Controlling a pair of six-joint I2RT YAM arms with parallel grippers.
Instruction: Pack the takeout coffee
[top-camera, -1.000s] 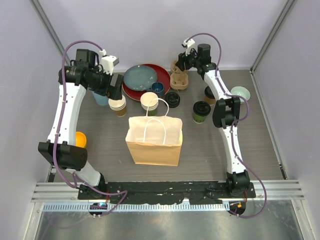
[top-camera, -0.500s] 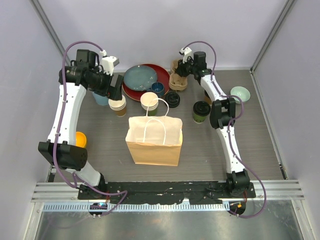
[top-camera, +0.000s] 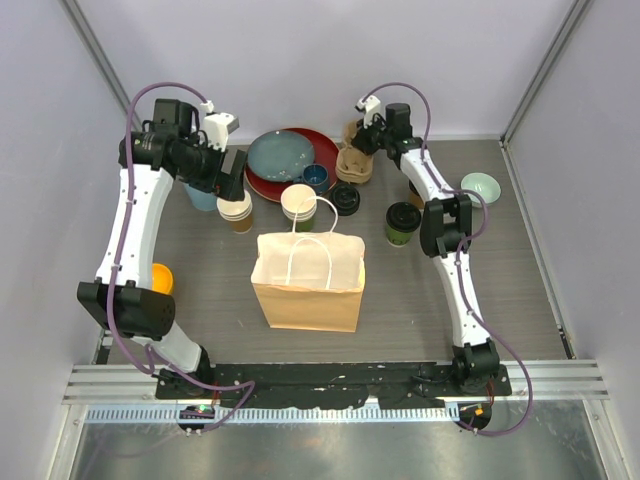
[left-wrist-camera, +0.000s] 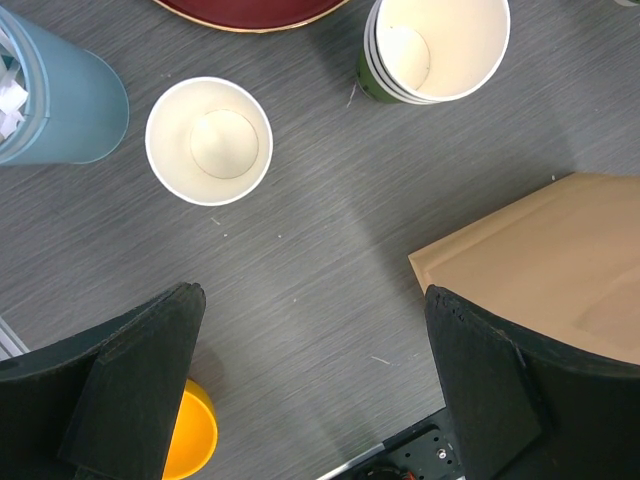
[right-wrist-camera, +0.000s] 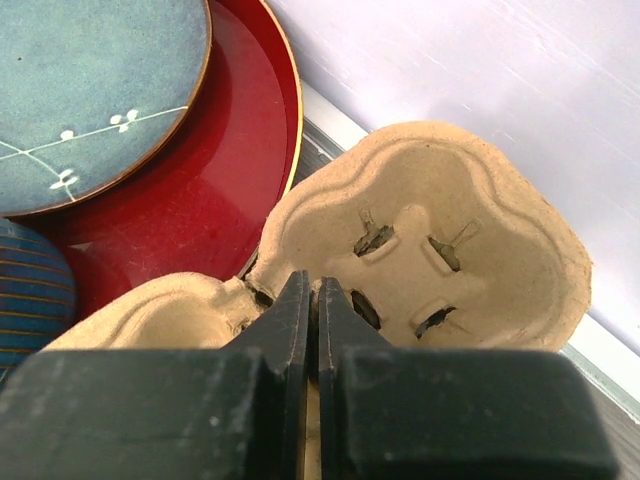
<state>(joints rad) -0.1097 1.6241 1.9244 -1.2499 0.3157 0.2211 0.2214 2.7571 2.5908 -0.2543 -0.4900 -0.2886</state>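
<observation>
A green-sided takeout coffee cup (top-camera: 402, 222) with a black lid on it stands right of centre. A loose black lid (top-camera: 346, 198) lies behind the brown paper bag (top-camera: 308, 282). My right gripper (right-wrist-camera: 318, 290) is shut on the middle ridge of a pulp cup carrier (right-wrist-camera: 460, 220), which sits at the back by the plates (top-camera: 356, 162). My left gripper (left-wrist-camera: 312, 300) hangs open over bare table, with nothing between its fingers. It is high up, to one side of a brown-sided stack of cups (top-camera: 236, 210). The right arm hides any brown-sided single cup.
A green-sided stack of nested cups (left-wrist-camera: 437, 50) stands behind the bag. A light-blue cup of stirrers (left-wrist-camera: 60, 100) is at the left. At the back a blue plate rests on a red plate (top-camera: 262, 185), beside a small dark-blue cup (top-camera: 316, 178). A mint bowl (top-camera: 480, 185) and an orange cup (top-camera: 160, 277) are also out.
My right gripper has moved down onto the pulp carrier and closed on its ridge. The left arm has not moved.
</observation>
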